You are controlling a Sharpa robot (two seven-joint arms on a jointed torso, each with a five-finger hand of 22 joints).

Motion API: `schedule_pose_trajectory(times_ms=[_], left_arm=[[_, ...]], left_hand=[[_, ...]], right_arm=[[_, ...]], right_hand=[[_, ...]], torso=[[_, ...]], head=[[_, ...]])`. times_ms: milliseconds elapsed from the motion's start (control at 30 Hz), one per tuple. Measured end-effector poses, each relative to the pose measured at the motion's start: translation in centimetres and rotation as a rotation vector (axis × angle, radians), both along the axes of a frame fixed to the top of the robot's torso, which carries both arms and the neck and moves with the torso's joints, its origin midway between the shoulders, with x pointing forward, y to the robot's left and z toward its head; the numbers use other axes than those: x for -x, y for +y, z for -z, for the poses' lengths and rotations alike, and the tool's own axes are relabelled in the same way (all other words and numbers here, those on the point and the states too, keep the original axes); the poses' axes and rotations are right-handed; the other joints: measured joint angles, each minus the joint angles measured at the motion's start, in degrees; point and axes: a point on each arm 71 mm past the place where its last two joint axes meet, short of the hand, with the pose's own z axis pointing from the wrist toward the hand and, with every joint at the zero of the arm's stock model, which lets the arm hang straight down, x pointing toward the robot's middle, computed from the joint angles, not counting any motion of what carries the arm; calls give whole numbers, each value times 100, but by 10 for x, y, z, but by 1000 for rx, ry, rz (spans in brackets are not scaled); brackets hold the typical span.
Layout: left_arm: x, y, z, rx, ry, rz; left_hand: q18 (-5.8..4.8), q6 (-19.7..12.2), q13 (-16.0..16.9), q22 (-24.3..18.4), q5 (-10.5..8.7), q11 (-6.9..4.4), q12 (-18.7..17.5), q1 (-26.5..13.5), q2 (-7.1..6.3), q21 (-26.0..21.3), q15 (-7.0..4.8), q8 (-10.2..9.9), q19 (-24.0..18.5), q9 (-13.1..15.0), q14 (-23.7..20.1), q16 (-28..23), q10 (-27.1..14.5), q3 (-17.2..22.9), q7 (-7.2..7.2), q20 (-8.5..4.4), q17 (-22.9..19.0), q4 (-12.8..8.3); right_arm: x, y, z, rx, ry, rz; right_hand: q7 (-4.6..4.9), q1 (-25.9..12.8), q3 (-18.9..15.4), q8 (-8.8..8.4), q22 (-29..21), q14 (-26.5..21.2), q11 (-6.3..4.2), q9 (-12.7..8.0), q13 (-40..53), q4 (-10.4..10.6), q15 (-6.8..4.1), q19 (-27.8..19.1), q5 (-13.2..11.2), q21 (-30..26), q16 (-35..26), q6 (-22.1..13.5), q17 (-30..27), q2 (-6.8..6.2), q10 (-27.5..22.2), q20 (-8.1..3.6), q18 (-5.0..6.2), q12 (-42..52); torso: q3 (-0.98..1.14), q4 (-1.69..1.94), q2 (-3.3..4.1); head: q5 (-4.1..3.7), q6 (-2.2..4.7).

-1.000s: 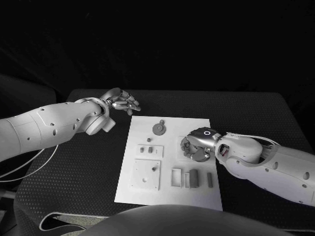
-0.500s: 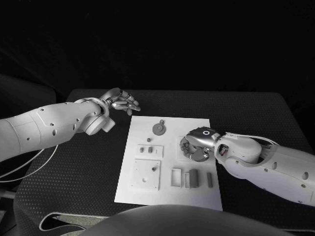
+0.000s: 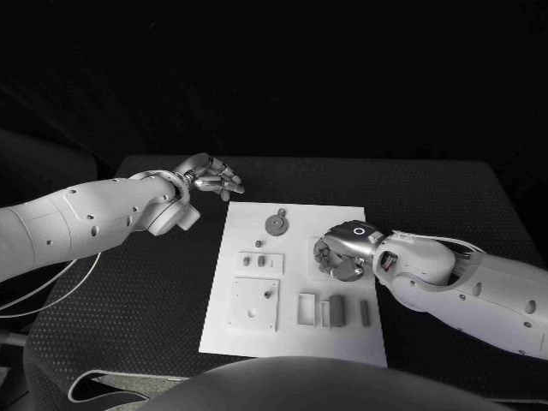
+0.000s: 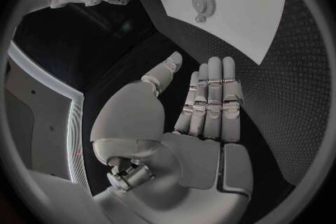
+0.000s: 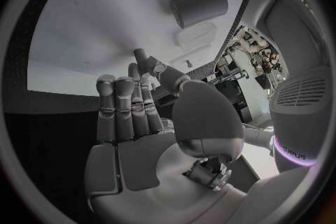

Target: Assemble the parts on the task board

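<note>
Reading any writing first: no legible brand or label on the board or parts. White rectangular task board [image 3: 296,282] lies flat mid black textured surface [image 3: 139,291], long axis running away from robot. On it, small grey parts: round gear-like disc [image 3: 276,224] near far end w/ a tiny peg just beyond it; small blocks in a row [image 3: 260,261] at mid-left; square raised plate w/ a stud [image 3: 254,302] at near-left; upright rectangular pieces [image 3: 333,310] at near-right. In left wrist view the gear [image 4: 202,1] sits on the board [image 4: 238,5] w/ a small peg beside it. Left silver hand [image 3: 210,179] hovers off the board's far-left corner over the surface, fingers [image 4: 210,95] together and roughly straight, thumb apart, holding nothing. Right silver hand [image 3: 342,253] sits low over the board's right-mid area, fingers curled downward toward the board; head view can't show if a part is pinched. In right wrist view its fingers [image 5: 126,106] lie together, fairly straight, thumb meeting the index finger, a small grey peg pinched betw. them; a grey cylinder-shaped part [image 5: 199,7] lies on the board beyond the fingertips, not touching.
</note>
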Motion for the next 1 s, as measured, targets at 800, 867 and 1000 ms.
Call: schedule_pose_trajectory(times_ms=[800,867,1000], left_arm=[[0,2,0,-2,2,-5],[0,2,0,-2,2,-5],[0,2,0,-2,2,-4]], left_hand=[[52,0,1,0,0,-1,0,0,0,-19,0,0,0,0,0,-22,1,0,0,0,21,0],[50,0,1,0,0,-1,0,0,0,-19,0,0,0,0,0,-22,1,0,0,0,21,0],[47,0,1,0,0,-1,0,0,0,-19,0,0,0,0,0,-22,1,0,0,0,21,0]], right_arm=[[3,-3,-37,-90,-37,5],[6,0,-41,-100,-37,-2],[12,13,-45,-124,-31,-30]], right_hand=[[-14,7,65,0,-2,66,-30,1,26,1,-24,49,28,24,1,43,-18,4,30,-30,-1,0],[-14,7,65,0,-2,68,-30,1,26,1,-25,49,28,24,1,43,-18,4,30,-30,-1,0],[-14,7,65,0,-2,72,-15,1,26,1,-25,50,28,24,0,44,-18,4,45,-30,-1,0]], torso=[[-2,-5,-3],[-1,-5,-3],[1,-8,-3]], head=[[25,0],[35,0],[64,0]])
